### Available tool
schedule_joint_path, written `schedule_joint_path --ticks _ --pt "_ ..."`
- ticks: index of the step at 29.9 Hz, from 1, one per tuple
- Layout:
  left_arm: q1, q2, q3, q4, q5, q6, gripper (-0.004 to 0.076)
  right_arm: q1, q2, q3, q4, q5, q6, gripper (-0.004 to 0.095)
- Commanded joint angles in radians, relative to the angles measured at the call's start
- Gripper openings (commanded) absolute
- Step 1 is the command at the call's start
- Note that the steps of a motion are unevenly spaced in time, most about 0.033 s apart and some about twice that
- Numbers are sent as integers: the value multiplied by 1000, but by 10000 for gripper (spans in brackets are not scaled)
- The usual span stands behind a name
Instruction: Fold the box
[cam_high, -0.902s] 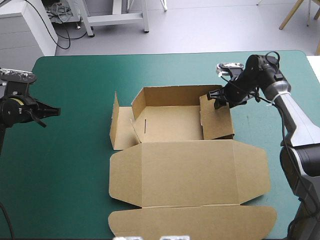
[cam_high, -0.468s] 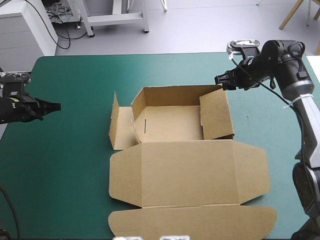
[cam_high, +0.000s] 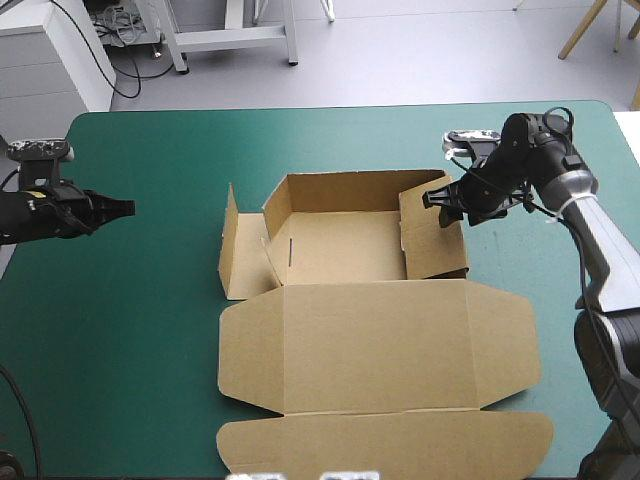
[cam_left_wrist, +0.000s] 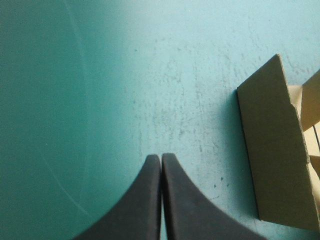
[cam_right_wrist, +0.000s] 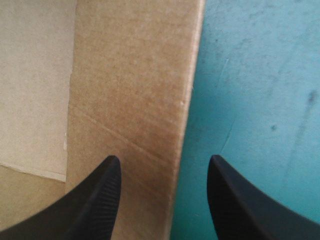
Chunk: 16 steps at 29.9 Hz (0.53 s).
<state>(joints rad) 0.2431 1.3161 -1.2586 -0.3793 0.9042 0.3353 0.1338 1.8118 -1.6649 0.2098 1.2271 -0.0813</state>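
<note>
right gripper released at right wall of box; left gripper clenched, well apart

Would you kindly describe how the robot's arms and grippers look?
The left gripper and right gripper each have two slim, straight black fingers tapering to blunt tips. The right arm is pale grey with a black wrist; the left arm shows only black.
</note>
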Motion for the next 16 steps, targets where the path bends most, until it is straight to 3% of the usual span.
schedule_joint_path --ticks 1,7,10,14,16 --pt "1 -25 -25 -38 -26 2 -10 0 0 -20 62 -25 -23 485" --pt "1 -25 -25 -33 -9 10 -10 0 54 -20 71 -25 -31 441" --pt "1 -25 -25 -31 -10 10 -10 0 61 -20 71 -25 -50 302" --pt "1 -25 -25 -33 -10 10 -10 0 61 -20 46 -27 -59 31" --pt "1 -24 -25 -33 -10 10 -10 0 61 -20 26 -29 -59 -17"
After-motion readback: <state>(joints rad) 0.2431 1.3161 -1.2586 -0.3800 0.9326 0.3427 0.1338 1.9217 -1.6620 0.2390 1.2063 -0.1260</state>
